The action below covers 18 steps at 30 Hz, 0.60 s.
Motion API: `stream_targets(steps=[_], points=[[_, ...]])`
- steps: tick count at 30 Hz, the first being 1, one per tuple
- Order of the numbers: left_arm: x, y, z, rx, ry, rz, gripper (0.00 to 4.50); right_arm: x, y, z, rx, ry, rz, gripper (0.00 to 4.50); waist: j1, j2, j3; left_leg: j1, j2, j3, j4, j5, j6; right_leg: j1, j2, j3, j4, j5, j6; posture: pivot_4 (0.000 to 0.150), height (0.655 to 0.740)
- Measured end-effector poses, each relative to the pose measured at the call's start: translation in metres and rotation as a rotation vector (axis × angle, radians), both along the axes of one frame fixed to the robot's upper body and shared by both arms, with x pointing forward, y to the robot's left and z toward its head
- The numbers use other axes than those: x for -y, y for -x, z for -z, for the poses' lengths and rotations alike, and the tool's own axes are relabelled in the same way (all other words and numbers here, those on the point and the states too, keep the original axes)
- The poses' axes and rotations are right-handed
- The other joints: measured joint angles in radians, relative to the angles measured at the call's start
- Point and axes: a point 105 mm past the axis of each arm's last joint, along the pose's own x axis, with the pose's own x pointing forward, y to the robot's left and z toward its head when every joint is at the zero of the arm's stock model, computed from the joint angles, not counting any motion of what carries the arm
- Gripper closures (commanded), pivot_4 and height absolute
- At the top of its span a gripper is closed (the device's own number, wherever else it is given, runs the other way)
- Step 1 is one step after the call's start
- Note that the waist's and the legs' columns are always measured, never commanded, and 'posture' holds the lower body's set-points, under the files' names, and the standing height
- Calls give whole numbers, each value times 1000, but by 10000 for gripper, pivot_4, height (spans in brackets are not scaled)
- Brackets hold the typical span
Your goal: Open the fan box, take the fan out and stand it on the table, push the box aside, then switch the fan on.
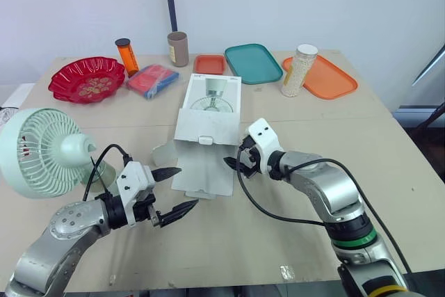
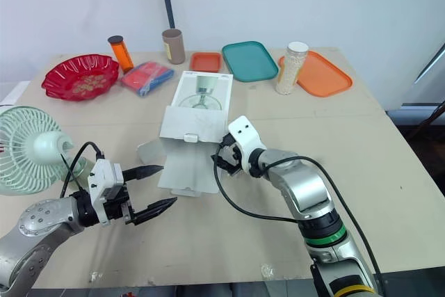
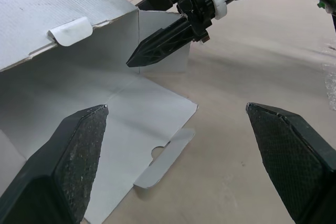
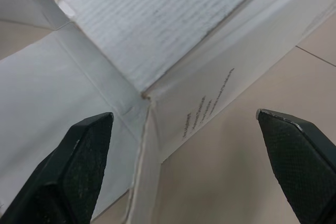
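The box (image 1: 208, 113) lies flat at the middle of the desk (image 1: 292, 220) with its mouth turned to the near edge. Its long flap is spread on the desk, and what shows of the inside looks empty. The fan (image 1: 45, 151) is out and stands upright at the left edge, well apart from the box. By my reading the step in hand is pushing the box aside, with the switch not yet pressed.

The right fingers (image 4: 84, 156) are spread wide with nothing in them, at the box's near right corner, astride the side wall where it meets the flap. The left fingers (image 1: 168, 171) are likewise wide open and empty, just off the flap's near left corner, between box and fan.

To push well I would press low against the firm side wall, not the loose flap, which would only fold. From that corner a push would carry the box left or toward the far edge. The fan stands one way and trays the other, so the travel should be short, slow and level, letting the light card slide rather than tip.

Along the far edge, from the left corner:
- a red bowl (image 1: 87, 78) that looks empty
- an orange bottle (image 1: 127, 55) with a black cap
- a brown tube (image 1: 178, 49)
- a blue and red packet (image 1: 151, 79)
- a small orange tray (image 1: 209, 65) and a teal tray (image 1: 253, 63), both bare
- a larger orange tray (image 1: 330, 80)
- a jar (image 1: 299, 69) full of pale grains at that tray's left end — on it or just beside it, I cannot tell
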Motion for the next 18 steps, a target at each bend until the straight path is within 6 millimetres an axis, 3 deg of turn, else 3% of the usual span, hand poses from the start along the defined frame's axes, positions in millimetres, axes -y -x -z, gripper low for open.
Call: stream_targets(steps=[2,8,10,18], points=[[0,0,1,-3,-2,2,0,0,-2,-1,2,-4,19,7850,-2,0,0,0,0,0,0,0,0,0,0,0,0,0,0,1500,7400],[-1,1,4,-18,-5,15,0,12,-13,0,13,-4,152,36310,-7,0,0,0,0,0,0,0,0,0,0,0,0,0,0,1500,7400],[-1,1,4,-20,-5,20,0,18,-16,0,16,-5,196,43919,-7,0,0,0,0,0,0,0,0,0,0,0,0,0,0,1500,7400],[-2,2,7,-35,-12,40,0,49,-27,-4,40,-9,389,44567,-7,0,0,0,0,0,0,0,0,0,0,0,0,0,0,1500,7400]])
